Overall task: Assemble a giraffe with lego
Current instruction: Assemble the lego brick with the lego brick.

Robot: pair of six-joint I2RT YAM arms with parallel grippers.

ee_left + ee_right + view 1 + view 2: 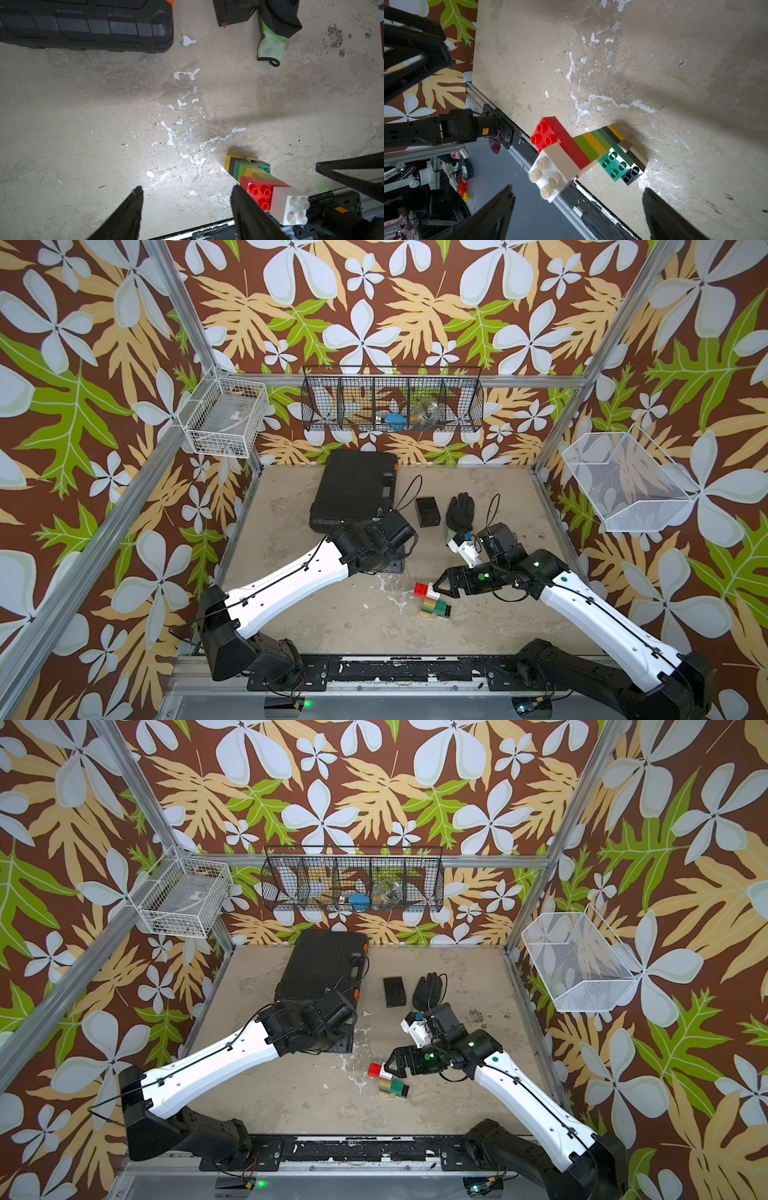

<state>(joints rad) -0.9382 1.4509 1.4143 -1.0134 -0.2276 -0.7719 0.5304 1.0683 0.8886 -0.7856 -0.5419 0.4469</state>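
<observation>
The giraffe [433,600] stands on the table near the front, in both top views. It has a red-and-white head [556,153], a lime-and-yellow neck [591,143], a dark green body [612,166] and black legs with one yellow foot and one pale foot. My right gripper [577,188] is open just right of the head [384,1071], touching nothing. Its jaws straddle the air near the white brick. My left gripper [187,188] is open and empty over bare table. The giraffe [266,187] sits just outside one of its fingers [243,199]. In the top views the left fingers are hidden under the wrist [390,531].
A large black case [353,485] lies at the back left, with a small black box [428,511] and a black glove [460,512] beside it. Wire baskets [392,400] hang on the walls. The table's front rail [415,672] runs close in front of the giraffe.
</observation>
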